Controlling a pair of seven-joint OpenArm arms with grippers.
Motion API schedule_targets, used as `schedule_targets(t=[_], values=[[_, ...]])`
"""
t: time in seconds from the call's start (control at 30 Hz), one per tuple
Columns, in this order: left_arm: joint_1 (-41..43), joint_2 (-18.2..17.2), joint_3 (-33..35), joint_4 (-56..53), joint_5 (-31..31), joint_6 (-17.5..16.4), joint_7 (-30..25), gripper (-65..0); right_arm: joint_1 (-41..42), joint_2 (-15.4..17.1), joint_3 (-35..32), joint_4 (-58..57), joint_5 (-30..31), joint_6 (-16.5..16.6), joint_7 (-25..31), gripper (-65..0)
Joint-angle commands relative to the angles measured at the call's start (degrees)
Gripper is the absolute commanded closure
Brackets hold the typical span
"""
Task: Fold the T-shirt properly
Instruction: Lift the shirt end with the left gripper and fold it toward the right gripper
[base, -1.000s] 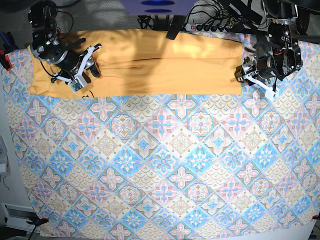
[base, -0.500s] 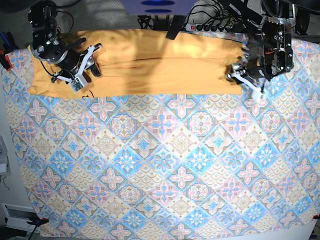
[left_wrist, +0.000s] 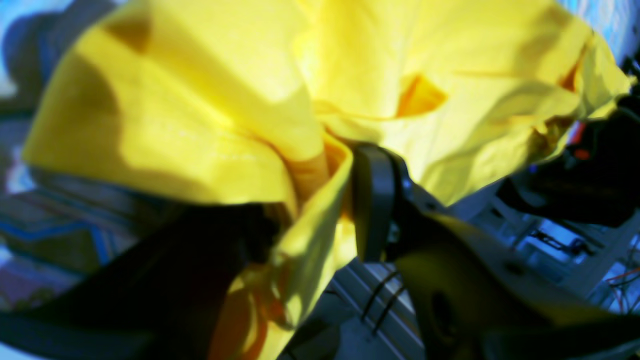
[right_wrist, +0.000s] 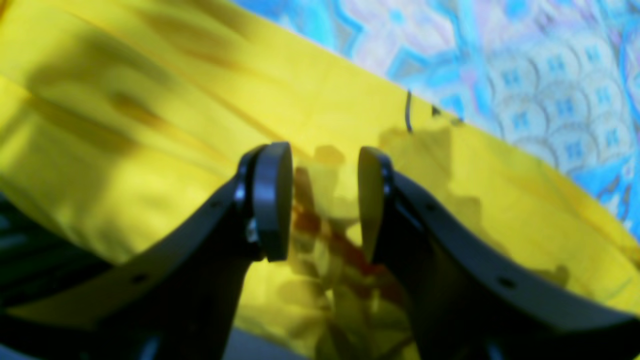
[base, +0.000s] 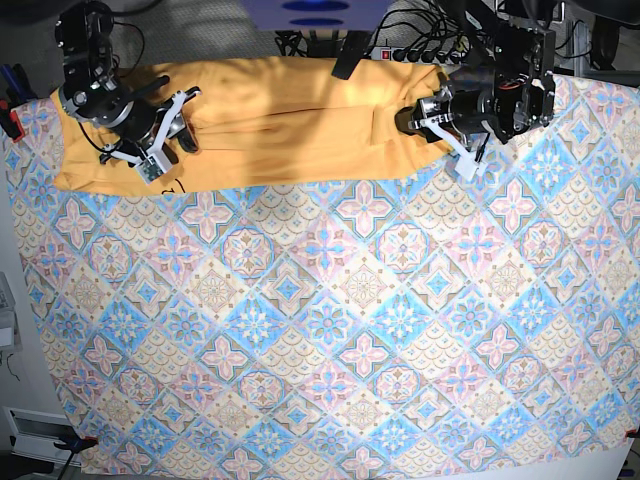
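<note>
Left gripper (base: 428, 118), at upper right of the base view, is clamped on bunched fabric of the plain yellow-orange T-shirt (base: 290, 125) stretched along the top of the blue-pink tile-patterned cloth (base: 330, 330). Right gripper (right_wrist: 325, 200), upper left, hovers with jaws apart over the shirt.

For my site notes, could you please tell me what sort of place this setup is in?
Probably a robotics lab workbench rather than a home: two robot arms work over a table under a tile-patterned cloth, a power strip with tangled cables lies behind it, and clamps pin the cloth's edges.
</note>
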Motion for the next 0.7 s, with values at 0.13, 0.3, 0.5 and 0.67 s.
schedule_targets(t=[0.13,0.3,0.5,0.67], values=[[-0.4,-0.8,-2.4,0.8,0.1,0.1,-0.4,-18.4,0.2,0.4,0.5,1.0,0.9,0.4,1.6,-21.7],[-0.4,-0.8,-7.9,0.9,0.1,0.0,-0.3,-10.6,0.2,0.4,0.6,1.0,0.9,0.4,1.7,-21.7],[-0.4,-1.3,-11.9,1.1,0.1,-0.1,0.0,-10.0,0.2,0.4,0.6,0.9,0.9,0.4,1.6,-21.7],[-0.6,-3.3,-12.9,1.1,-0.2,-0.1,-0.4,-10.0,0.2,0.4,0.6,0.9,0.9,0.4,1.7,-21.7]])
